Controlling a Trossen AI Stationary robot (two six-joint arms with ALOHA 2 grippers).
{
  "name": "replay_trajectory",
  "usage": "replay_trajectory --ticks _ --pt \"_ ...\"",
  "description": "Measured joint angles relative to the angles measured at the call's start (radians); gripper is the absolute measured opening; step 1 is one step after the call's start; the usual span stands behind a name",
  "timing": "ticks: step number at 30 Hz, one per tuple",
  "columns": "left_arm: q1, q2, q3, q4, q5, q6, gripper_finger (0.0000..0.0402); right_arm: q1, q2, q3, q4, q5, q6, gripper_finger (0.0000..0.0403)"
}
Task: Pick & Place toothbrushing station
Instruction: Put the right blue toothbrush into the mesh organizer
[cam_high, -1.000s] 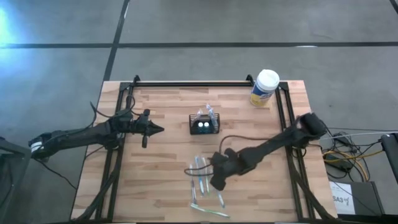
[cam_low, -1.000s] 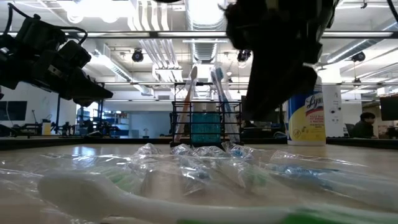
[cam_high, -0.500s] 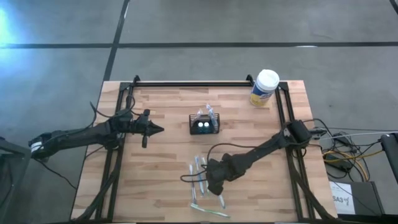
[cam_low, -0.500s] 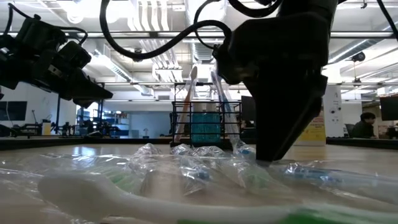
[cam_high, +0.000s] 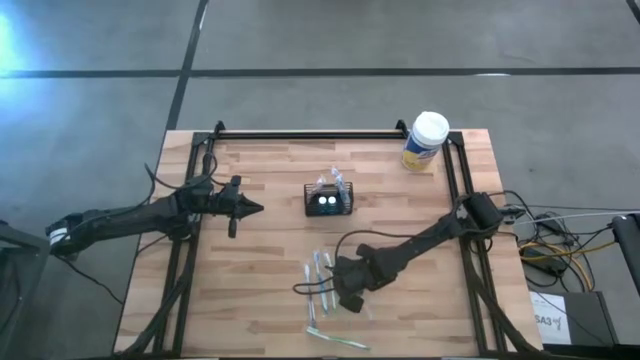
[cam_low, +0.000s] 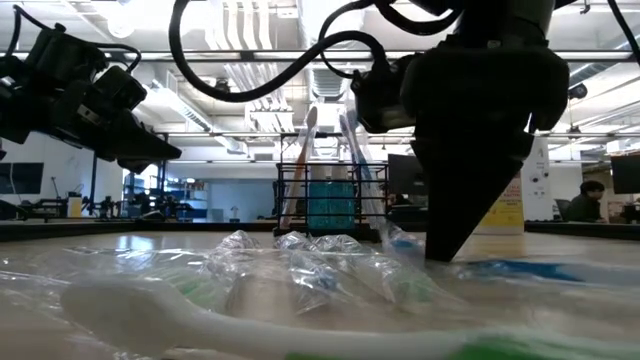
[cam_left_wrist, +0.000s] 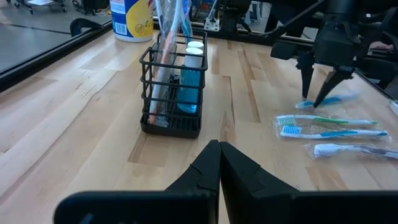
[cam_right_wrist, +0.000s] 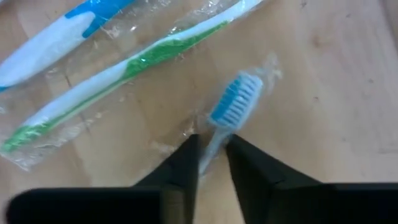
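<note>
The black slatted caddy (cam_high: 330, 202) stands upright on the middle of the wooden table with toothbrushes and a blue tube in it; it also shows in the left wrist view (cam_left_wrist: 173, 93) and the low view (cam_low: 332, 200). Several wrapped toothbrushes (cam_high: 322, 275) lie flat on the table nearer the front edge. My right gripper (cam_high: 350, 300) is down among them, closing on a blue-headed toothbrush (cam_right_wrist: 235, 99). My left gripper (cam_high: 258, 208) is shut and empty, held above the table left of the caddy. My right gripper has the blue toothbrush's neck (cam_right_wrist: 214, 134), just behind the bristle head, between its two fingers. The fingers point down from above and lie across the brush (cam_left_wrist: 326, 101). The brush lies flat on the table in its clear wrapper.
A yellow canister with a white lid (cam_high: 425, 142) stands at the far right corner. A green-and-white brush (cam_right_wrist: 112, 81) and a blue-and-white brush (cam_right_wrist: 56, 37) lie close beside the gripped one. Black frame rails (cam_high: 310, 133) run along the far, left and right edges.
My right gripper has come down from above the table onto the wrapped toothbrushes, its fingertips reaching the tabletop, then shifted slightly toward the table's right. The blue toothbrush has shifted a little on the table with it.
</note>
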Motion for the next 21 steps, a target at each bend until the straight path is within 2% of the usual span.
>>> replay_trajectory --ticks 3,5,10,17,21 --pt "0.000 0.000 0.000 0.002 0.000 0.000 0.0010 0.000 -0.005 -0.001 -0.007 0.017 -0.026 0.0033" --pt "0.000 0.000 0.000 0.004 0.000 -0.001 0.0010 0.000 -0.013 -0.002 -0.007 0.031 -0.040 0.0017" --pt "0.000 0.000 0.000 0.007 0.000 -0.008 0.0010 0.001 -0.050 -0.008 -0.018 0.072 -0.068 0.0014" --pt "0.000 0.007 0.000 0.007 -0.004 0.046 0.0010 0.018 -0.176 -0.006 -0.023 0.250 -0.112 0.0013" --pt "0.000 0.007 0.010 0.019 0.010 0.000 0.0010 0.027 -0.258 -0.007 0.005 0.418 -0.216 0.0013"
